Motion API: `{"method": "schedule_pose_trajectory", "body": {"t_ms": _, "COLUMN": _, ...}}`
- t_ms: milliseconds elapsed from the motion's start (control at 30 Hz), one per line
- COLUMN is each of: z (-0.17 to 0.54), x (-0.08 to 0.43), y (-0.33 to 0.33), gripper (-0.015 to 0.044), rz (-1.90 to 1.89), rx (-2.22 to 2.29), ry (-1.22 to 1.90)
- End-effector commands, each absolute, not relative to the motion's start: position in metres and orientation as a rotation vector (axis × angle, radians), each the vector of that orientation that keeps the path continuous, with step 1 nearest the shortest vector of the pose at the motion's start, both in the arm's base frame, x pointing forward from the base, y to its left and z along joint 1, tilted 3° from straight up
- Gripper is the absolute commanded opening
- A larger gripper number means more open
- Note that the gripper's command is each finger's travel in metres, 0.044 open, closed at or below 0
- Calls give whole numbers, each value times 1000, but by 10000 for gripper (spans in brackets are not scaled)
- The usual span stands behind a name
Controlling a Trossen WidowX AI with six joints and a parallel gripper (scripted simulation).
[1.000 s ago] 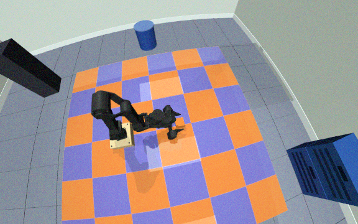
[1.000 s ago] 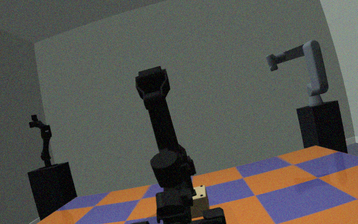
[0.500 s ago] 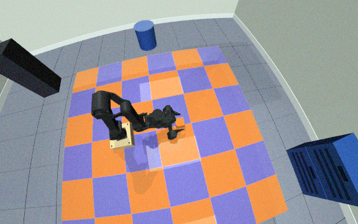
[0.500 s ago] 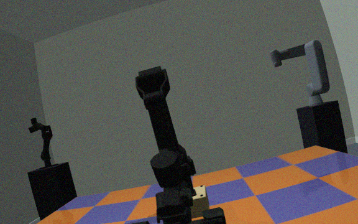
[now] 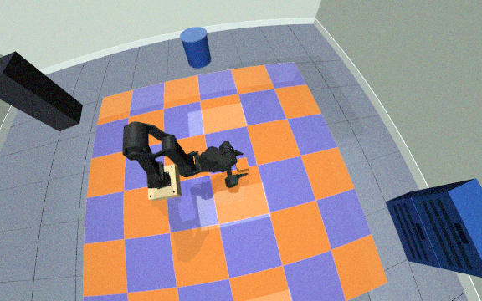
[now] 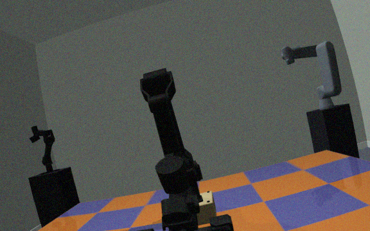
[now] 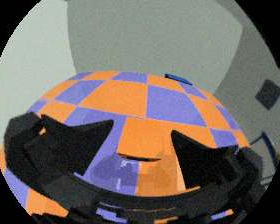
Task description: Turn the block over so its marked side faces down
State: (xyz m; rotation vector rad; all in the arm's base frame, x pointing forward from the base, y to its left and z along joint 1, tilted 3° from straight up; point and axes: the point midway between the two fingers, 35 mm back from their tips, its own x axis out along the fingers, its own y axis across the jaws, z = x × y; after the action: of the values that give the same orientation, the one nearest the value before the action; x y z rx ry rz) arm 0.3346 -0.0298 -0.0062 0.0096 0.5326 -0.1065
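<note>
The block (image 5: 241,164) (image 7: 141,140) is orange and blends with the orange tiles. It lies between and ahead of the fingertips, with a plain orange face towards the wrist camera. A thin dark strip shows along its near lower edge; whether that is the mark or shadow I cannot tell. No full dark square shows on it. My gripper (image 5: 243,164) (image 7: 143,128) is wide open, with a gap on both sides of the block in the wrist view. In the exterior view the arm hides the block.
The table top is a checkered orange and purple surface (image 5: 249,242) (image 6: 320,205). The arm's cream base plate (image 5: 174,190) (image 6: 207,199) stands on it. Beyond it are a blue cylinder (image 5: 196,48), a blue cabinet (image 5: 479,226) and dark pedestals (image 5: 28,89) (image 6: 331,131) (image 6: 54,196).
</note>
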Motion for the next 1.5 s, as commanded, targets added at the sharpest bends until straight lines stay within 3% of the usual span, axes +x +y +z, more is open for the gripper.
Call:
{"method": "schedule_pose_trajectory", "body": {"t_ms": 0, "z": -5, "x": 340, "y": -31, "gripper": 440, "rz": -109, "rx": 6, "ry": 572}}
{"method": "schedule_pose_trajectory", "body": {"t_ms": 200, "z": 14, "x": 346, "y": -30, "gripper": 440, "rz": -109, "rx": 19, "ry": 777}}
{"method": "schedule_pose_trajectory", "body": {"t_ms": 433, "z": 60, "x": 319, "y": -27, "gripper": 440, "rz": -110, "rx": 30, "ry": 997}}
{"method": "schedule_pose_trajectory", "body": {"t_ms": 833, "z": 61, "x": 317, "y": -27, "gripper": 440, "rz": -110, "rx": 30, "ry": 1003}}
{"method": "schedule_pose_trajectory", "body": {"t_ms": 1467, "z": 88, "x": 353, "y": -29, "gripper": 440, "rz": -103, "rx": 64, "ry": 1574}}
